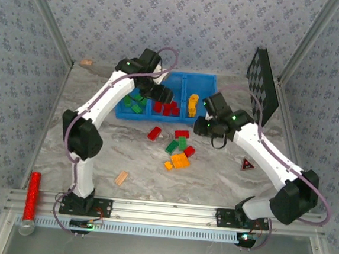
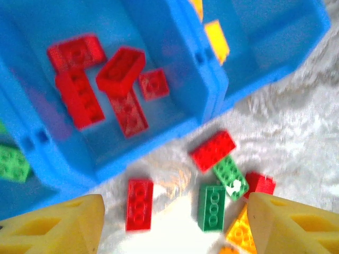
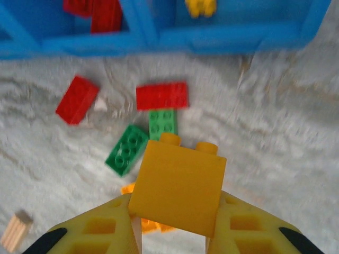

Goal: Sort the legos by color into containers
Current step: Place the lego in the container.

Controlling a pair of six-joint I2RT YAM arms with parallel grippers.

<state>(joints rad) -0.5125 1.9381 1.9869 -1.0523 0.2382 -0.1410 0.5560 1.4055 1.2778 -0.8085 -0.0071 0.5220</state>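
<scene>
Right fingers point(image 3: 95, 230) clamped on yellow brick point(image 3: 177, 190), studs pointing toward bin point(image 3: 228, 39); left fingers point(image 2: 53, 225) apart.

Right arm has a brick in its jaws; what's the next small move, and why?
Probably carry the right gripper forward over the blue bin's right compartment: it is shut on a yellow brick, and that compartment already holds yellow bricks.
</scene>
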